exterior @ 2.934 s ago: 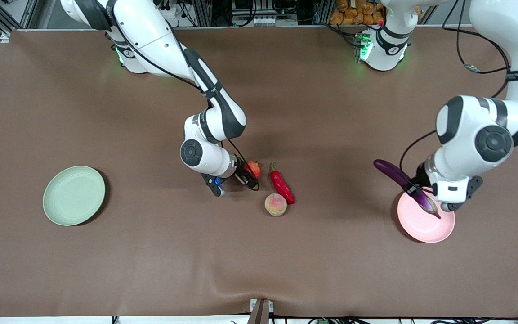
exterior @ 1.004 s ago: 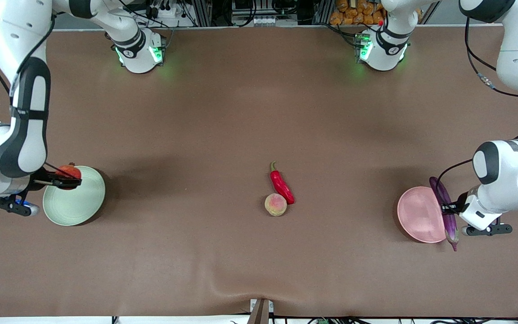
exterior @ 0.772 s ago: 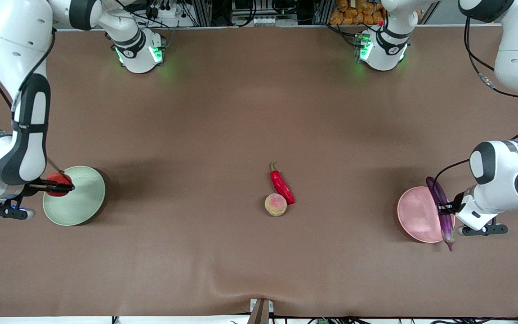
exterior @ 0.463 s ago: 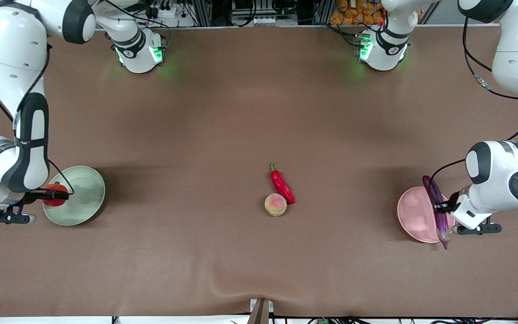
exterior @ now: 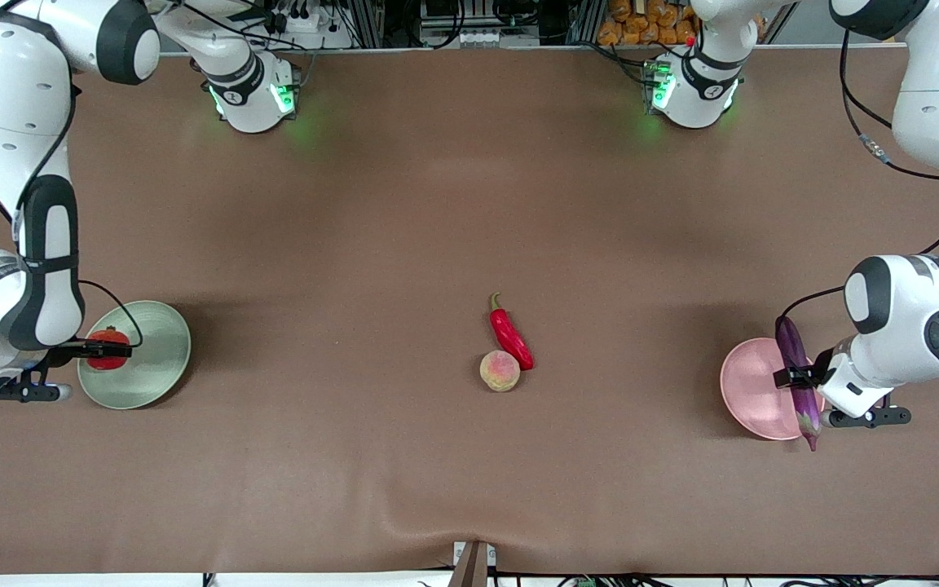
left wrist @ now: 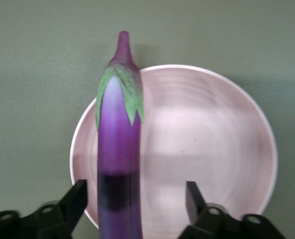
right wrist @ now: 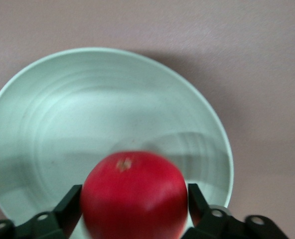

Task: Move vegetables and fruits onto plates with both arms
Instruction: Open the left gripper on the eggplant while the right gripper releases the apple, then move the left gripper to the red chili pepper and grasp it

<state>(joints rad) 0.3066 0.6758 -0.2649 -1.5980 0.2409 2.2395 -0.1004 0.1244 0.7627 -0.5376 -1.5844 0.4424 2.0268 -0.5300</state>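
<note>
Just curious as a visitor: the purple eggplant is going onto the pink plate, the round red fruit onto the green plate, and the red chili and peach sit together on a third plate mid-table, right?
Not quite. The chili pepper and peach lie side by side on the bare brown table, with no third plate, as the front view shows. The rest stands: the eggplant is at the pink plate, and the red fruit is at the green plate.

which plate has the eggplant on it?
The pale pink plate at the left arm's end of the table: the eggplant lies across its rim by the left hand. The pale green plate holds the round red fruit instead.
</note>
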